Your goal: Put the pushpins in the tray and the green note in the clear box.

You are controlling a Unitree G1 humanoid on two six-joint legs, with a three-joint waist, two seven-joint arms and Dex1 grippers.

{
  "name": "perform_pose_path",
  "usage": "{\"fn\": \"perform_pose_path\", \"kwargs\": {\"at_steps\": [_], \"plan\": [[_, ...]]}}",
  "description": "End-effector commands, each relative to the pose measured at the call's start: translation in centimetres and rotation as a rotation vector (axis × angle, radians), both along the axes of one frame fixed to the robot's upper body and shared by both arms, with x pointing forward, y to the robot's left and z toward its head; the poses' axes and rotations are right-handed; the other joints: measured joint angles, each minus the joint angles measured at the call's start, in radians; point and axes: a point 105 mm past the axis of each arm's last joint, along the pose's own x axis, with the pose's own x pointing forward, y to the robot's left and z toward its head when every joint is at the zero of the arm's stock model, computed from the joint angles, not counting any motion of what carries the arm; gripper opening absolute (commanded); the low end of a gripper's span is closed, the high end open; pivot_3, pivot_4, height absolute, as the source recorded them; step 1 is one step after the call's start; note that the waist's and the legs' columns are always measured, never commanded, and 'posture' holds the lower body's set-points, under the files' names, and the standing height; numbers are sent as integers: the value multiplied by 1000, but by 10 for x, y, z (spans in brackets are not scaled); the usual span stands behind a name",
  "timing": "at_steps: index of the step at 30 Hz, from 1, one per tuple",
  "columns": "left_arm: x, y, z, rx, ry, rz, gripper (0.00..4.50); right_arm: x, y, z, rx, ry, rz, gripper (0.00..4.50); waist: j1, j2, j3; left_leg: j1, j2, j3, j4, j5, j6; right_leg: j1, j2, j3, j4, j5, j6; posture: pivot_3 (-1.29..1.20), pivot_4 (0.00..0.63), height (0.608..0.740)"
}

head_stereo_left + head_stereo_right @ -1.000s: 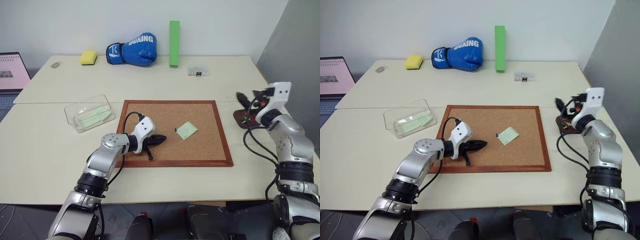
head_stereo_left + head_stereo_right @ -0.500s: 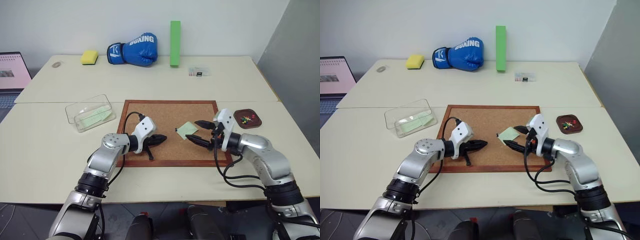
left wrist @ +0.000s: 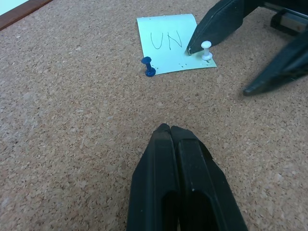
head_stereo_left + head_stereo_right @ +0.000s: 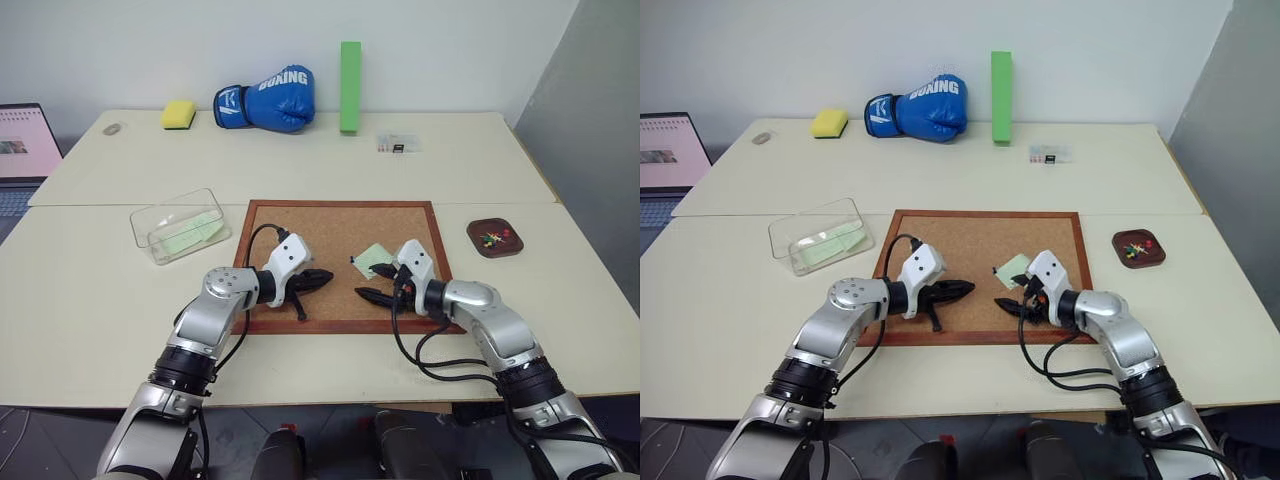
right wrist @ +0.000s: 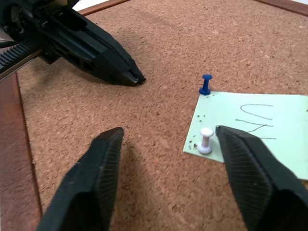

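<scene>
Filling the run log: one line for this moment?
right gripper: open, at white pushpin | green note: pinned on cork board | left gripper: shut

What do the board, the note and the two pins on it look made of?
The board: cork, by its speckled, grainy matte face, in a glossy reddish wood-look frame. The green note: thin matte paper bearing pen marks. The white pushpin and blue pushpin: probably smooth moulded plastic heads.
</scene>
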Motion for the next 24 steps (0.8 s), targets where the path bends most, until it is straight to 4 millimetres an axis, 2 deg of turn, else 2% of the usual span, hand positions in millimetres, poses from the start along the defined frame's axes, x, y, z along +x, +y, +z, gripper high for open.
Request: {"fn": "perform_pose_path", "kwargs": {"at_steps": [1,11,15,17,19,24], "plan": [[-2,2,-3,15,9,-1,0,7,4,16,34,-55,-9,2252,0,0,0,0,0,0,0,0,0,0,0,0,0,0,0,0,150,740],[-1,0,-3,17,8,-4,0,11,2,19,74,-43,-46,142,0,0,0,0,0,0,0,0,0,0,0,0,0,0,0,0,150,740],[-2,-2,-3,17,8,-10,0,11,1,20,76,-43,-49,57,0,0,0,0,0,0,0,0,0,0,0,0,0,0,0,0,150,740],[-2,-2,-3,18,8,-11,0,12,1,26,95,-58,-53,57,0,0,0,0,0,0,0,0,0,0,0,0,0,0,0,0,150,740],[-2,-1,-3,20,9,-11,0,14,1,37,129,-89,-55,57,0,0,0,0,0,0,0,0,0,0,0,0,0,0,0,0,150,740],[-4,-1,-5,22,15,-12,0,26,-7,85,288,-173,-119,57,-1,0,0,0,0,0,0,0,0,0,0,0,1,0,0,0,150,740]]}}
